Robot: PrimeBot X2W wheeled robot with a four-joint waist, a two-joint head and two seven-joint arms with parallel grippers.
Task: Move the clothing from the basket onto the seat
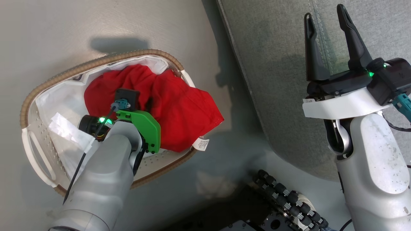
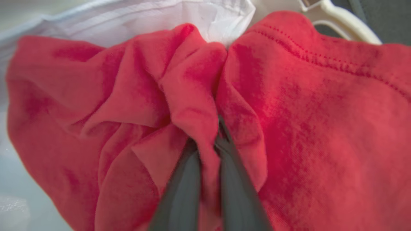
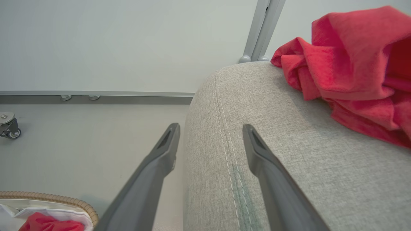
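left pincer [image 2: 208, 136] clenched on a clothing [image 2: 305, 128] fold inside the basket [image 1: 154, 52]; right pincer [image 1: 324, 14] spread apart.

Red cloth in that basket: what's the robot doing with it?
The robot's left gripper is pinching a fold of the red garment lying in the basket. Its right gripper hangs open above the grey seat, where a second red garment already lies. One piece is across; one remains.

You've got a smooth pale grey floor [image 1: 64, 25], soft shadows on it. Plain white wall [image 3: 112, 41] behind, metal rail [image 3: 96, 93] along its base, vertical metal post [image 3: 261, 29], small caster wheel [image 3: 9, 126] at far left.
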